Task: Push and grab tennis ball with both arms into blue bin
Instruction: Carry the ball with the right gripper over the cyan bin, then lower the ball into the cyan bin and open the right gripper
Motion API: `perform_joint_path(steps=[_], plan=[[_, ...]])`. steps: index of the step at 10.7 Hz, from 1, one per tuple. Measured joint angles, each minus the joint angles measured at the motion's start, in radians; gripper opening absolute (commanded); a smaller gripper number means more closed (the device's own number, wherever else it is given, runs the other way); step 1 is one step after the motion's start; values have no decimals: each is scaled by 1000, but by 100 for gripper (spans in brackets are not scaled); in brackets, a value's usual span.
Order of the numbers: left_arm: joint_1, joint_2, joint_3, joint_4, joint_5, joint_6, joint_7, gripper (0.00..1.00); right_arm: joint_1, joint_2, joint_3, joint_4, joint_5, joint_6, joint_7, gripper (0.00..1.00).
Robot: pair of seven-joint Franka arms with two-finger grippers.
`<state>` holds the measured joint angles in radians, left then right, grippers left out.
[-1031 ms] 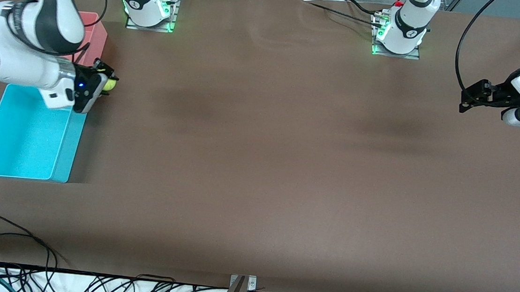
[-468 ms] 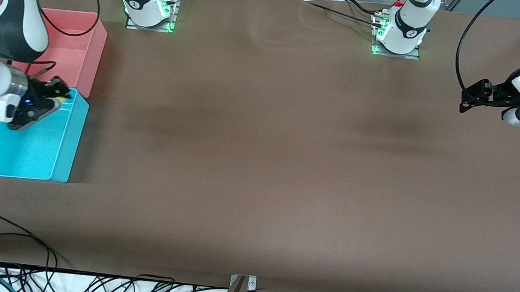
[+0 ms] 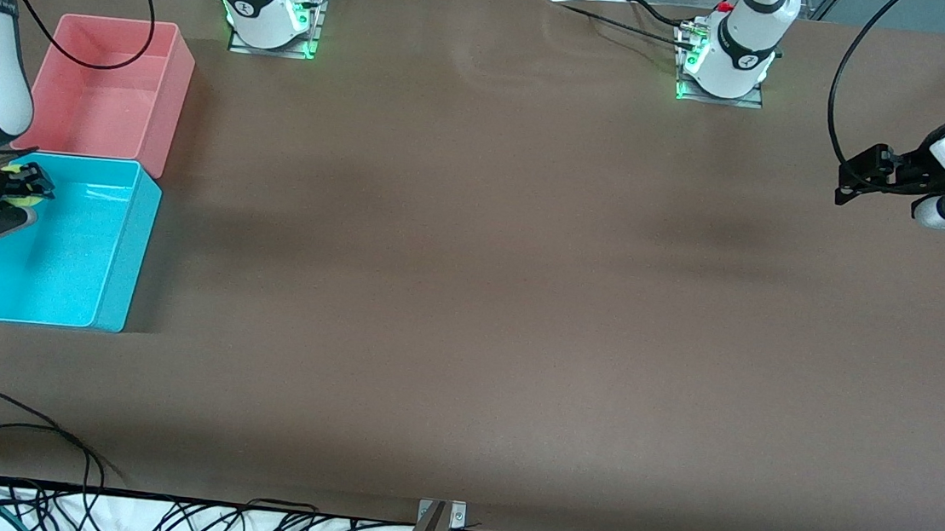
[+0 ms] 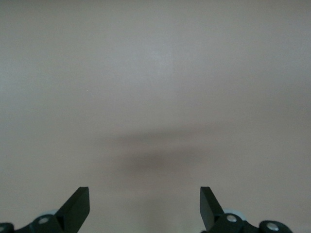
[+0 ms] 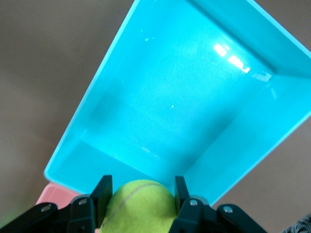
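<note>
The right gripper (image 3: 18,183) is holding the tennis ball (image 3: 24,190) between its two fingers, and you are keeping it in the air over the blue bin (image 3: 118,256), above the corner of the bin that is toward the pink bin (image 3: 172,85). In the right wrist view the ball (image 5: 140,204) is sitting between the black fingers (image 5: 102,194), and under it the open inside of the blue bin (image 5: 97,97) is showing, with nothing in it.

What could go wrong, in my judgement: the ball is hanging close to the wall that the two bins are sharing, not over the middle. If you are opening the fingers here, the ball may strike the rim and bounce out on the table (image 3: 469,299), or it may jump into the pink bin just beside. A tennis ball is bouncing easily, so a release from high up may also send it out over the walls. Moving more to the middle of the bin and going lower is looking safer to me.

Going toward the left arm's end of the table, the left gripper (image 3: 861,175) is waiting, well apart from the ball and from both bins. Its fingers (image 4: 77,208) are standing wide apart over the bare table (image 4: 155,97) and are holding nothing.
</note>
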<state>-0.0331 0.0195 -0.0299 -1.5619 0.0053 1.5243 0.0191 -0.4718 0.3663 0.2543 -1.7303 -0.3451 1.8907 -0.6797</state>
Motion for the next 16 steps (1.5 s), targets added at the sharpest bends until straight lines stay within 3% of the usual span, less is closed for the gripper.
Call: perform_joint_path(steps=[6,16], plan=[[0,0,-1,1,0,0,0,100,1,188,-40,42,-6,92,7,17],[-1,1,-1,1,0,-2,0,100,-59,250,-61,67,-6,100,0,21]])
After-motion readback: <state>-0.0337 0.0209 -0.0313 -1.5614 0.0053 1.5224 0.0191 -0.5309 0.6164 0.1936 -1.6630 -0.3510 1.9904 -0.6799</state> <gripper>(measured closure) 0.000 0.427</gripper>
